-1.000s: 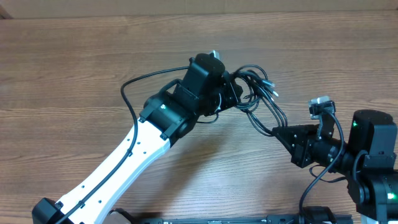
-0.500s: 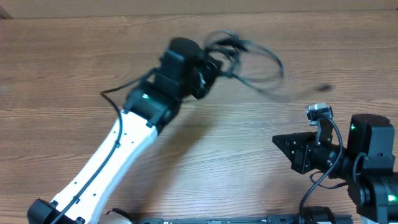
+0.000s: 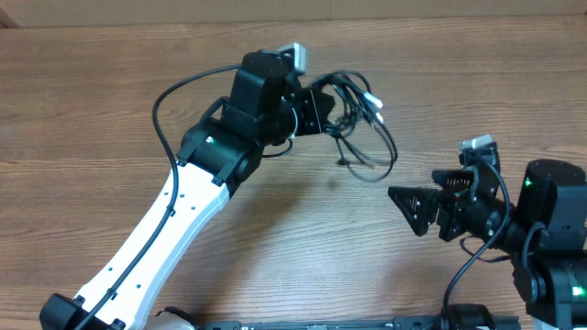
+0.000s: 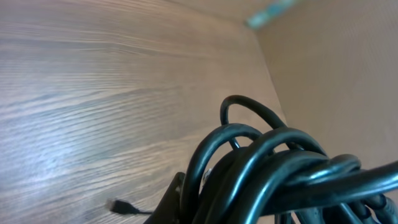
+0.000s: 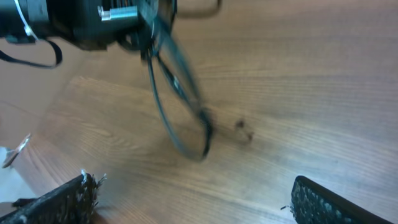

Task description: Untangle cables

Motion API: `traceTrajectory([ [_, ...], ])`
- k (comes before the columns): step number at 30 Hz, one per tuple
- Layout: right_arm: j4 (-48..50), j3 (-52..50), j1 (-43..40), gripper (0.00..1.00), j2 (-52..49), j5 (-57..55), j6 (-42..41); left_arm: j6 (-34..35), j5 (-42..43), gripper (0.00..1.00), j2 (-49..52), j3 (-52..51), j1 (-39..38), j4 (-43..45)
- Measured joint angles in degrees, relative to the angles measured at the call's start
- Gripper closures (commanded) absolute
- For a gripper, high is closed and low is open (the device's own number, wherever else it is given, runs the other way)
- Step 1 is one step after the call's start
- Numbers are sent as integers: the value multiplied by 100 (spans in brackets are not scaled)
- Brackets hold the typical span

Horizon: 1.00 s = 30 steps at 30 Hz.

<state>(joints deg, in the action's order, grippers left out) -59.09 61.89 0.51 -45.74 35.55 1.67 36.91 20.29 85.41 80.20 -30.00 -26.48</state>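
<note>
While the left gripper (image 3: 318,108) grips the bundled cables (image 3: 350,99), the right gripper (image 3: 409,208), apart from the cables, is wide open, empty.

Brown wood-grain table (image 3: 92,101)

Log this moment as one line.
left end effector: shut on thin black cable bundle, loops hanging | right end effector: open, empty

Wood-grain table (image 3: 110,101), tan wall (image 4: 336,68) behind
</note>
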Motion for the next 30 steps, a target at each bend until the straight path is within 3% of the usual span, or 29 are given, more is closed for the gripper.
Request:
traceTrajectory([
  [3,72,0,0,0,0,35,267,-999,901,96,0,0,-2,157],
  [5,76,0,0,1,-2,175,361,-1204,1134,96,-2,0,-70,297],
  [7,81,0,0,9,0,319,461,-1314,1252,96,0,0,-210,485],
  [9,76,0,0,42,0,485,570,-1353,1327,96,0,0,-426,745],
  [11,55,0,0,96,0,579,614,-1353,1338,96,0,0,-584,909],
  [16,-76,0,0,96,0,623,629,-1014,883,96,0,0,-643,901],
  [23,-308,0,0,96,-2,616,629,903,-474,96,-2,0,-643,625],
  [30,-363,0,0,96,-4,603,605,2223,-1200,96,0,0,-680,166],
])
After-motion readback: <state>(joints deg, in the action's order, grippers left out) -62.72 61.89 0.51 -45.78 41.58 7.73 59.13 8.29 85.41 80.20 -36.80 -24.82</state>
